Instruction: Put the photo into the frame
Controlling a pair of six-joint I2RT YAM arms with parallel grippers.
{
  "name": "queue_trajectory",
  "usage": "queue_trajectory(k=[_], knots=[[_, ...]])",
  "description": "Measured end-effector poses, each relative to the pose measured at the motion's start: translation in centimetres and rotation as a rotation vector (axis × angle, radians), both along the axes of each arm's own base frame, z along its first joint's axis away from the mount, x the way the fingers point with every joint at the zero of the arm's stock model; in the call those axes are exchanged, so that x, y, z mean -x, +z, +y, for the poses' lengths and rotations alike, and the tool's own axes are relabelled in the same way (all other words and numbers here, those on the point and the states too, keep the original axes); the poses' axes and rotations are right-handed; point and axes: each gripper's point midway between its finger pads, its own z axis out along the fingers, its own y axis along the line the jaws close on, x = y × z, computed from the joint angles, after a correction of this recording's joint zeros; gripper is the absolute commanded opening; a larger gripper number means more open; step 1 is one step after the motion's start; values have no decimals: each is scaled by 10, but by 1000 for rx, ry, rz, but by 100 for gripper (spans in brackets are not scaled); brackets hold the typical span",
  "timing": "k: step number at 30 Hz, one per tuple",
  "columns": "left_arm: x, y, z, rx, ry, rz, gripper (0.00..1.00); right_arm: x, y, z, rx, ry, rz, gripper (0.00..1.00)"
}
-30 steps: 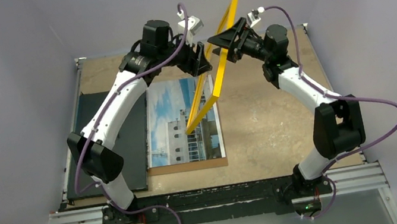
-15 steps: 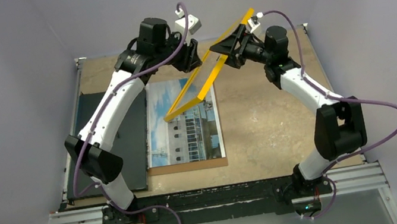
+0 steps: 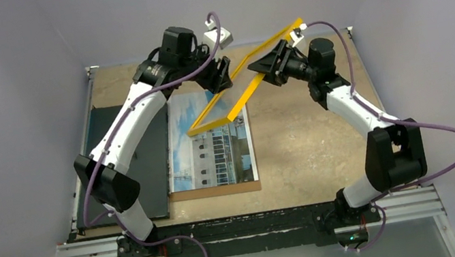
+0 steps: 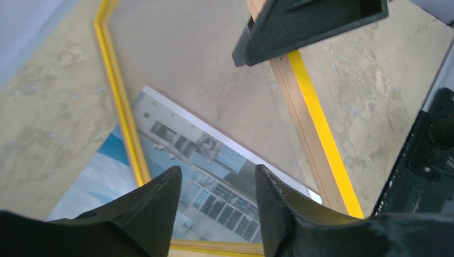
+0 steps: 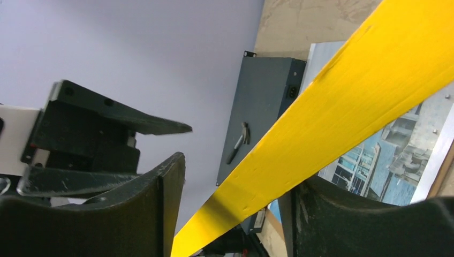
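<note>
The frame [image 3: 244, 95], yellow-bordered with a clear pane, hangs slanted at the back of the table. Its low corner is over the photo [image 3: 211, 152], a building print lying flat. My right gripper [image 3: 261, 68] has the frame's right rail [image 5: 348, 91] running diagonally between its jaws [image 5: 239, 168], pressed against the right finger. My left gripper [image 3: 222, 77] is open just above the pane. Between its fingers [image 4: 217, 174] I see the photo [image 4: 214, 155] through the glass and the near rail. The right gripper's finger [image 4: 310, 27] sits on the right rail [image 4: 321, 134].
A black flat board [image 3: 156, 167] lies left of the photo, partly under my left arm. A brown backing board [image 3: 217, 190] shows under the photo's front edge. Grey walls close in the table on three sides; a metal rail [image 3: 248, 230] runs along the front.
The frame has tipped from nearly edge-on upright to a flatter slant over the photo, its low corner moving left and back. My right gripper shifted right and its jaws narrowed.
</note>
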Motion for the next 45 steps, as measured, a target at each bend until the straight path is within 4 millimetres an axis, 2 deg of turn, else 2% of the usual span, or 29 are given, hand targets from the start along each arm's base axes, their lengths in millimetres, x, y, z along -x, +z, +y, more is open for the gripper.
queue_trajectory(k=[3,5,7,9,11,13,20,25,28,30,33,36,38,40,43,45], knots=[[11,-19,-4,10,-26,77,64,0,-8,-2,2,-13,17,45],[17,-25,-9,39,-41,125,66,0,-11,-4,-5,-18,30,37],[20,-24,-16,79,-52,157,67,1,-11,-5,-22,-15,50,34],[22,-19,-22,122,-66,172,67,3,-8,-5,-41,-1,62,35],[23,-13,-27,153,-77,171,67,4,-5,-5,-43,9,45,44],[23,-8,-31,179,-84,175,68,3,-3,-5,-36,11,16,46],[32,-11,-41,205,-103,203,68,-2,3,-13,-26,-5,4,44],[37,-8,-49,198,-126,175,67,-5,23,-13,2,0,-46,37],[37,0,-49,193,-125,156,67,-5,26,-13,8,5,-61,32],[38,13,-48,203,-125,141,67,-4,26,-16,6,12,-51,29],[37,44,-46,248,-131,102,67,-2,24,-21,7,17,-17,25],[32,76,-38,314,-131,79,67,-2,31,-24,21,27,7,21],[22,86,-26,339,-109,61,67,-2,41,-25,29,43,-6,19],[5,88,-8,349,-62,49,66,3,49,-24,31,72,-25,18],[-23,70,19,325,25,44,63,13,50,-21,26,119,-22,18],[-40,36,36,281,85,66,62,20,47,-19,20,150,-4,18]])
